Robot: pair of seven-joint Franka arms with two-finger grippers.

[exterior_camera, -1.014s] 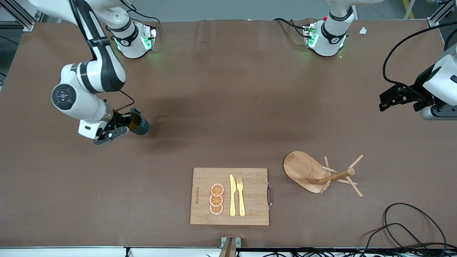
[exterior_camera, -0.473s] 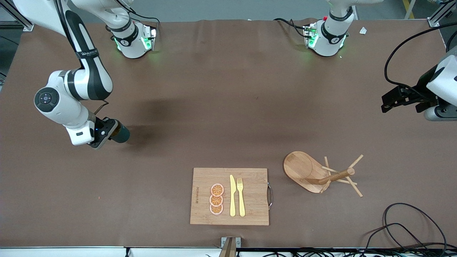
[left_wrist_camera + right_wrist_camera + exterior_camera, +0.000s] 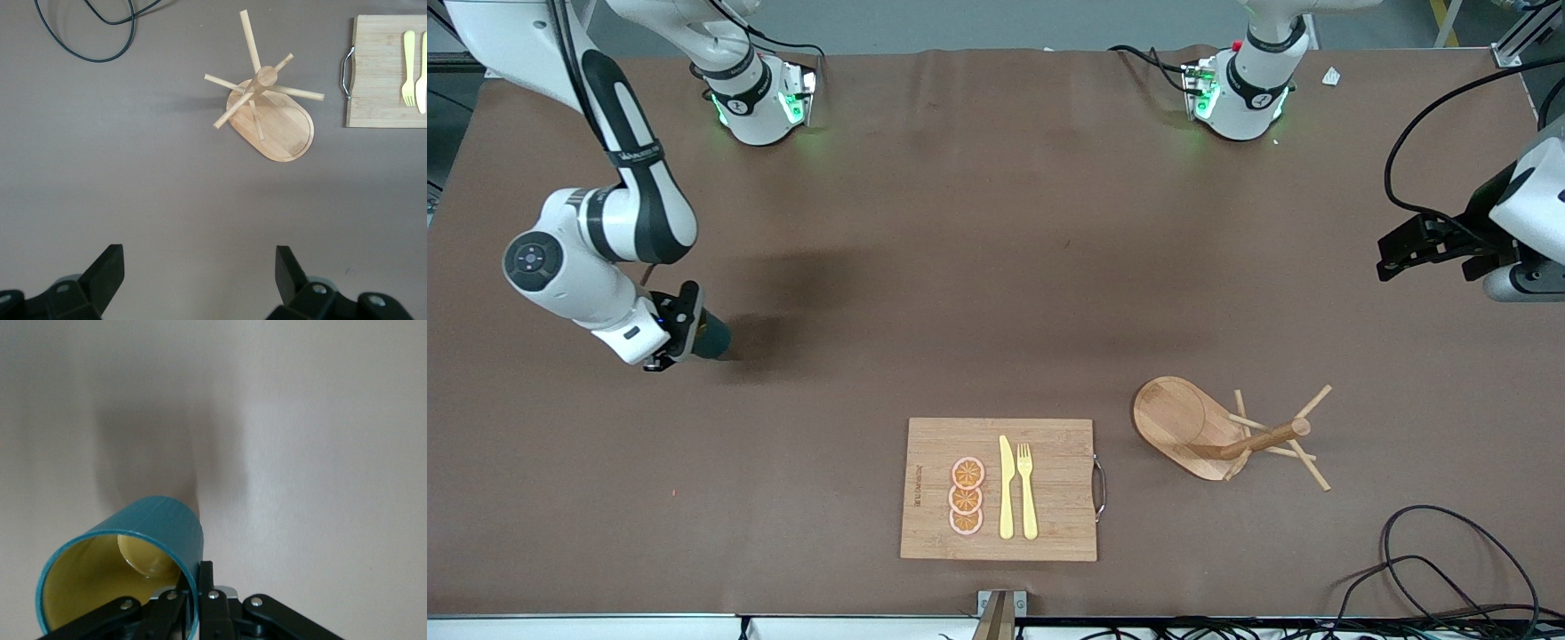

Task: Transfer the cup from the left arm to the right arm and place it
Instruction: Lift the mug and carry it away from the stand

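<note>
Placing step: cup in right gripper, mid-left of frame.

Right gripper (image 3: 679,333) is clamped on the cup (image 3: 710,338) rim, low over the table (image 3: 996,267); level the base before release. Left gripper (image 3: 1405,247), far right, waits with fingers apart.

Cup (image 3: 127,553): handle hidden; rim cut by frame edge, base unseen. Left gripper (image 3: 1423,247): wrist cropped, well apart from mug tree (image 3: 1232,431).

Knife (image 3: 1006,488) & fork (image 3: 1027,491) on board (image 3: 1058,524), rack (image 3: 1218,431) beside
</note>
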